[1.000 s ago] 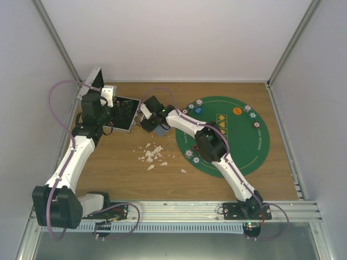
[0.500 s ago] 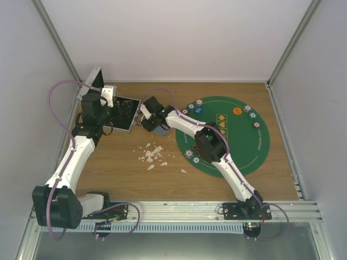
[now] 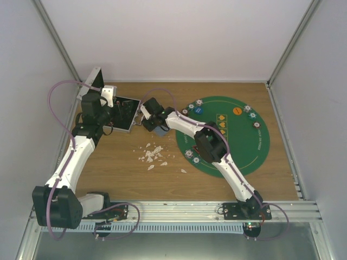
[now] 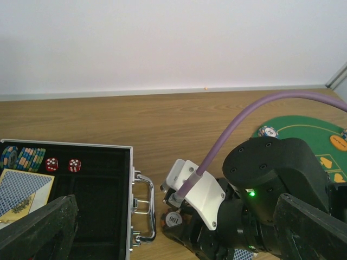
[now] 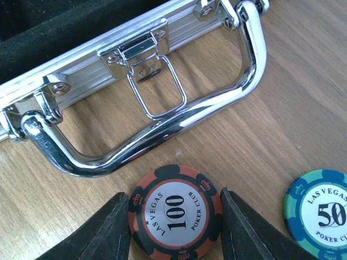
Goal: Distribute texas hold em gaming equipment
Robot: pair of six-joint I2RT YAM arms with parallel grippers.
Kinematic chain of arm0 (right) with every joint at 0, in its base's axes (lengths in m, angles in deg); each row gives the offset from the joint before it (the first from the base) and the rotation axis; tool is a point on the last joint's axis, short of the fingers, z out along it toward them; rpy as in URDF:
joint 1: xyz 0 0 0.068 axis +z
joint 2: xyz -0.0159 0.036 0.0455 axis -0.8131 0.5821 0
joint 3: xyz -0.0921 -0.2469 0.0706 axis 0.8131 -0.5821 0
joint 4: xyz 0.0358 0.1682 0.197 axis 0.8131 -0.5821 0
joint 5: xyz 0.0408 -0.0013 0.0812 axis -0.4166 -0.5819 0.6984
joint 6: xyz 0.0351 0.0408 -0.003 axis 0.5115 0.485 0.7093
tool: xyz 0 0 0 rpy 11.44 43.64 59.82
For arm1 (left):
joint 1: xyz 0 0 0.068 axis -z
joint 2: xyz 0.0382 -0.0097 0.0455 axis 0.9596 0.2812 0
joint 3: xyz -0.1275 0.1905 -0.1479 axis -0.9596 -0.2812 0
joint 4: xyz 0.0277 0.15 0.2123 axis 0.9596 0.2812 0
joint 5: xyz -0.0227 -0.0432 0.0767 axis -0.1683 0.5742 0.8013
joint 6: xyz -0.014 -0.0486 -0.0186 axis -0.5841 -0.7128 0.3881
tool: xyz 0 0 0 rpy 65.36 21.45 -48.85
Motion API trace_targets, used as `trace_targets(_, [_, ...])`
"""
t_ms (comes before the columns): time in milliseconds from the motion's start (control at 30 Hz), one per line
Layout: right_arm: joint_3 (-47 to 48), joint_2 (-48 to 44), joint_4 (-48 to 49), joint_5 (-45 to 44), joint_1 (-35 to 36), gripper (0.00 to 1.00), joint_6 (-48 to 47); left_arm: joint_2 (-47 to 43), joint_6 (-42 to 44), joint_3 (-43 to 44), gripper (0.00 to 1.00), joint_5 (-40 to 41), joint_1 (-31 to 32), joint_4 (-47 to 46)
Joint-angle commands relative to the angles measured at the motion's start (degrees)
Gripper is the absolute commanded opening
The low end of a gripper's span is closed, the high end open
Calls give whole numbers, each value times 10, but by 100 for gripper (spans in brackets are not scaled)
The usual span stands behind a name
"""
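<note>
Evidently pick-up step: 100 chip [image 5: 175, 214] lies flat on counter [image 5: 303, 108], just beside case handle [image 5: 162, 127]. Right jaws pinch it rim to rim, pads touching both edges, since flat disc offers no other hold. 50 chip [image 5: 320, 214] close by, outside jaws. Left jaws spread wide, empty, above open case [image 4: 132, 184], likely parked clear. Cards [image 4: 21, 192] and chip row [image 4: 27, 158] inside case. Green mat [image 3: 244, 146], edge chips [image 3: 199, 102] on it: probable destination.

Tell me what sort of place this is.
Probably a robot test cell staged for poker, not a casino: plain white enclosure walls, a silver aluminium frame rail, and a wooden tabletop carrying a round green poker mat.
</note>
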Motion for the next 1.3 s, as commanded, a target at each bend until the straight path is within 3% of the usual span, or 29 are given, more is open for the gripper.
trace_targets(0, [-30, 3, -35, -30, 2, 35, 12, -4, -3, -6, 99, -2, -4, -33])
trace_targets(733, [-26, -88, -3, -29, 2, 35, 25, -3, -2, -5, 99, 1, -4, -33])
trace_targets(933, [-139, -184, 32, -26, 2, 35, 37, -6, -3, -6, 99, -2, -4, -33])
trace_targets(1267, [-493, -451, 78, -65, -8, 36, 89, -17, 4, -2, 99, 8, -4, -28])
